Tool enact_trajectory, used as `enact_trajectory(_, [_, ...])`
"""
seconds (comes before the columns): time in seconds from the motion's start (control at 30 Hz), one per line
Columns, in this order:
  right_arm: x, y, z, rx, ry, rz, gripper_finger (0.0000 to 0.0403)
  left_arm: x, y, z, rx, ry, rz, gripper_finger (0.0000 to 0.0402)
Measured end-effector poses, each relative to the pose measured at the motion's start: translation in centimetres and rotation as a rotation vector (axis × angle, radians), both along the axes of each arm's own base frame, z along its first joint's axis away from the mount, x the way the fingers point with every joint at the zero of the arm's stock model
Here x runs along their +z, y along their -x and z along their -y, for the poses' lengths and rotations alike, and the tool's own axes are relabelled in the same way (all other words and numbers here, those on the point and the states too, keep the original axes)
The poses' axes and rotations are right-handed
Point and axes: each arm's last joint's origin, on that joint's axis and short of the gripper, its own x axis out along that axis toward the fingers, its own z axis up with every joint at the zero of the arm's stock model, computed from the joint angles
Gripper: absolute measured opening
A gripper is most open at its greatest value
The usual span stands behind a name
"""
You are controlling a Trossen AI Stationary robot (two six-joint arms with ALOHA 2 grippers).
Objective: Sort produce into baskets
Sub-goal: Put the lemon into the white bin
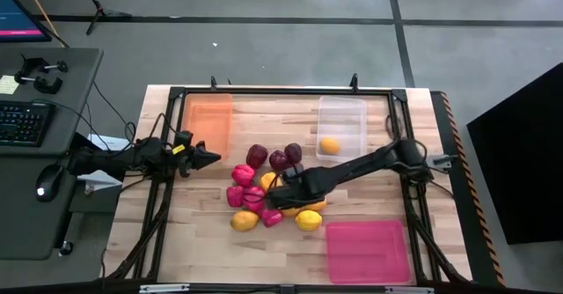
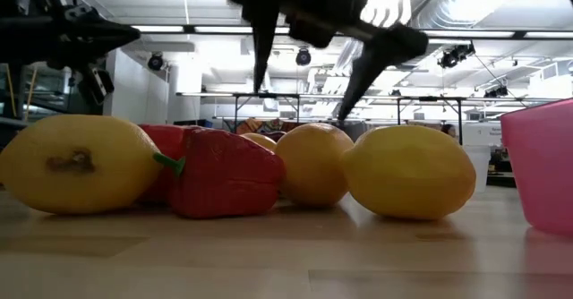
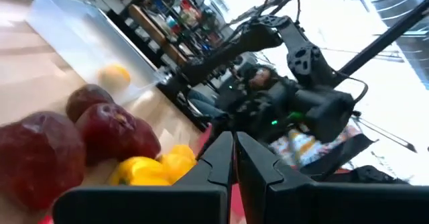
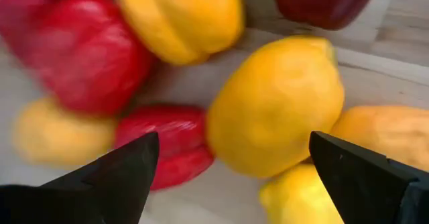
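The produce lies in a pile (image 1: pixel 264 193) at mid table: dark maroon rounded ones, red and yellow peppers, and yellow and orange citrus ones. My right gripper (image 1: pixel 280 191) hangs open over the pile. In its wrist view its fingers (image 4: pixel 114 170) stand on either side of a yellow-orange citrus (image 4: pixel 278 106), above it and apart from it (image 2: pixel 309 165). My left gripper (image 1: pixel 211 156) is shut and empty (image 3: pixel 234 157), left of the pile and above the table. One orange fruit (image 1: pixel 329 145) lies in the clear basket (image 1: pixel 341 109).
The orange basket (image 1: pixel 207 118) stands at the far left. The clear one is at the far right. The pink basket (image 1: pixel 368 250) is near the front right and shows at the low view's right edge (image 2: pixel 542 165). A desk with a keyboard (image 1: pixel 22 122) stands left of the table.
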Motion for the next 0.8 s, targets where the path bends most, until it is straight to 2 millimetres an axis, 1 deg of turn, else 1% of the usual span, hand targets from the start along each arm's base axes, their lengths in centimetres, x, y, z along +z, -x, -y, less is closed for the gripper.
enact_trajectory(0.07, [-0.6, -0.7, 0.0, -0.013, 0.009, -0.042, 0.0373, 0.0, 0.0, 0.0, -0.001, 0.000, 0.000, 0.0005])
enact_trajectory(0.17, [-1.0, -1.6, -0.2, -0.022, 0.006, -0.080, 0.0373, 0.0, 0.0, 0.0, -0.002, 0.000, -0.001, 0.0005])
enact_trajectory(0.33, [-3.1, -2.1, -0.2, -0.071, 0.049, -0.198, 0.0373, 0.0, 0.0, 0.0, -0.002, 0.000, -0.002, 0.0005])
enact_trajectory(0.47, [-4.5, -2.8, 0.0, -0.097, 0.057, -0.202, 0.0373, 0.0, 0.0, 0.0, -0.001, 0.000, -0.003, 0.0005])
enact_trajectory(0.63, [-6.3, -3.0, 0.2, -0.086, 0.109, -0.239, 0.0371, 0.0, 0.0, 0.0, 0.001, 0.000, -0.004, 0.0005])
enact_trajectory(0.7, [-6.4, -3.1, 0.3, -0.045, 0.113, -0.237, 0.0358, 0.0, 0.0, 0.0, 0.011, -0.003, -0.004, 0.0005])
enact_trajectory(0.73, [-6.3, -3.1, 0.3, -0.022, 0.109, -0.238, 0.0347, 0.0, 0.0, -0.1, 0.019, -0.013, -0.004, 0.0005])
enact_trajectory(0.8, [-5.6, -3.0, 0.3, 0.028, 0.120, -0.250, 0.0317, 0.0, 0.0, -0.1, 0.025, -0.039, -0.005, 0.0005])
